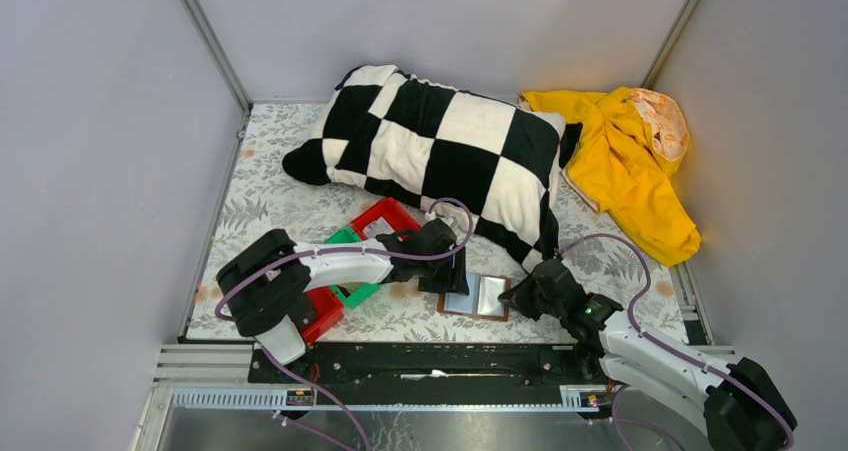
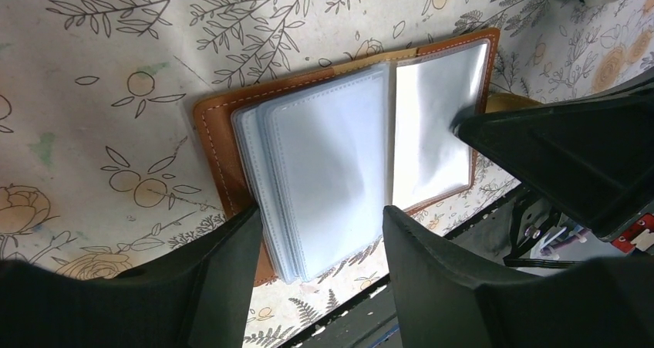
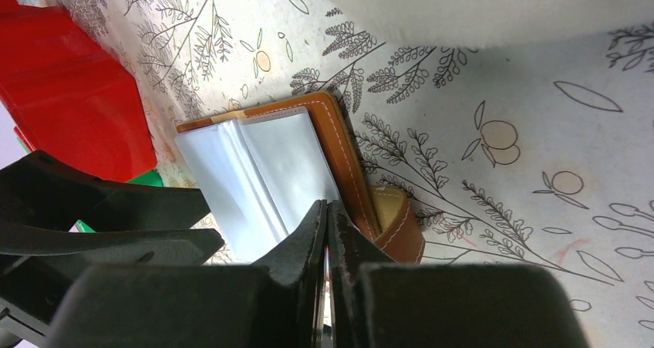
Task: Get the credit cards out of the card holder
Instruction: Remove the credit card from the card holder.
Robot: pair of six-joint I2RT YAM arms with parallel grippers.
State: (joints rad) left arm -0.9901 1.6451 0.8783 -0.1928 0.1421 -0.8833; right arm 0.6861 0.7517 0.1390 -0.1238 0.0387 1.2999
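The left gripper's (image 2: 315, 236) jaws stand apart, straddling the near edge of a fanned stack of clear sleeves (image 2: 324, 163). The right gripper's (image 3: 326, 209) jaws are pressed together, their tip on the opposite sleeve page. The card holder (image 2: 220, 143) lies open and flat on the floral tabletop (image 2: 116, 55) between the two arms. It is near the red bin (image 3: 69, 93) and in front of the checkered pillow (image 1: 440, 141).

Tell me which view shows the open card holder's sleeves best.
Left wrist: the card holder lies open right below it, clear sleeves fanned, nearly whole in frame. Right wrist sees it slanted, partly behind the right gripper. Top view shows it only small.
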